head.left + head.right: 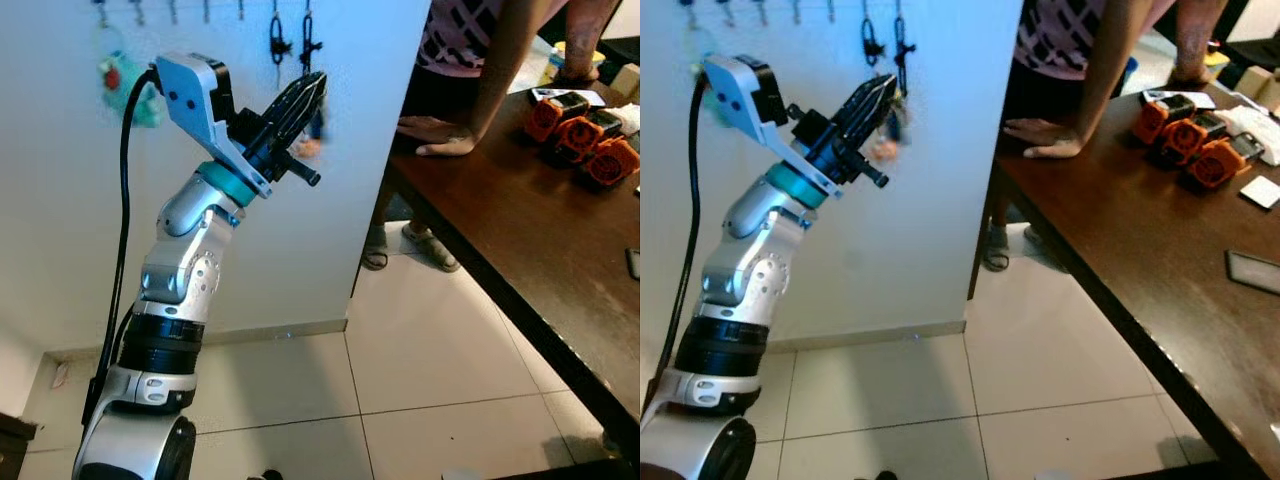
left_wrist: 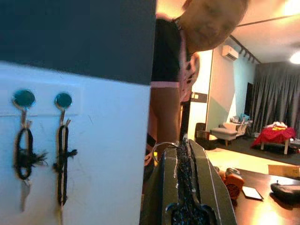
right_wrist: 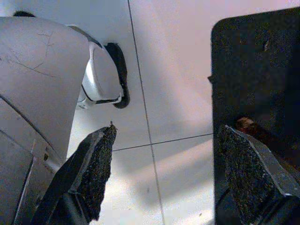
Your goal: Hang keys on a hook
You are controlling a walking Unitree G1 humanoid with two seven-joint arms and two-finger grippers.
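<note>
Biggest risk here is a missed hook. The key ring [image 2: 161, 146] is pinched at the very tips of the left gripper [image 1: 308, 88], fingers pressed together, and only a thin silver loop can be seen poking out beside the fingertips in the left wrist view. With so little ring exposed, a small error in height or angle would probably get it bumped against the wall [image 1: 60, 200] or slid past the hook instead of over it. If the grip is loosened too soon, the keys would likely be dropped to the tile floor [image 1: 430, 360]. The two nearest hooks [image 2: 63, 100] are already taken by black loops [image 2: 63, 154], so a snag on those is possible too.

The keys [image 1: 883, 145] themselves are seen hanging just under the fingertips in the eye views, close to the wall, a bit below the row of hooks.

Pose-wise, the left arm is raised high, elbow bent, wrist tilted up so the fingers are aimed diagonally at the hook row. The right gripper [image 3: 164, 173] is held low and idle, fingers spread wide apart over the floor, nothing in it. A person's hand [image 1: 435, 133] is rested on the dark table [image 1: 540, 250] just beside the wall edge, so a wide swing could be a problem.
</note>
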